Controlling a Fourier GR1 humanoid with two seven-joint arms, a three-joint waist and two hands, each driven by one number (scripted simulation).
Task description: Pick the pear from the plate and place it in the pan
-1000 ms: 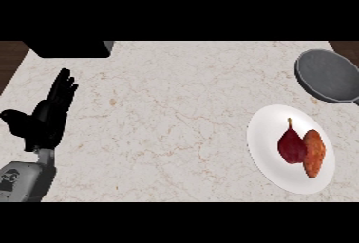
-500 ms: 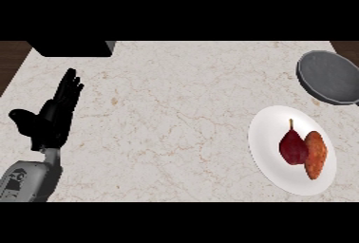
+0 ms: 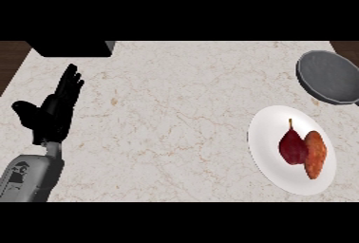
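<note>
Near the counter's right edge sat a white plate (image 3: 270, 161), and on it the dark red pear (image 3: 291, 146) lay with its stem pointing toward the far edge. Touching the pear's right side was an orange-brown piece of food (image 3: 315, 154), also on the plate. Beyond the plate, at the far right corner of the counter (image 3: 175, 118), stood the grey pan (image 3: 328, 81), partly cut off by the view's edge and apart from the plate. A black box (image 3: 70, 48) occupied the far left corner. Close to the left edge the left hand (image 3: 52, 114) showed above its grey forearm (image 3: 29, 178), resting open with fingers straight and pointing toward the far edge, thumb spread out to the side; it held nothing and was well apart from the plate and pear. No right hand appeared anywhere over the counter.
</note>
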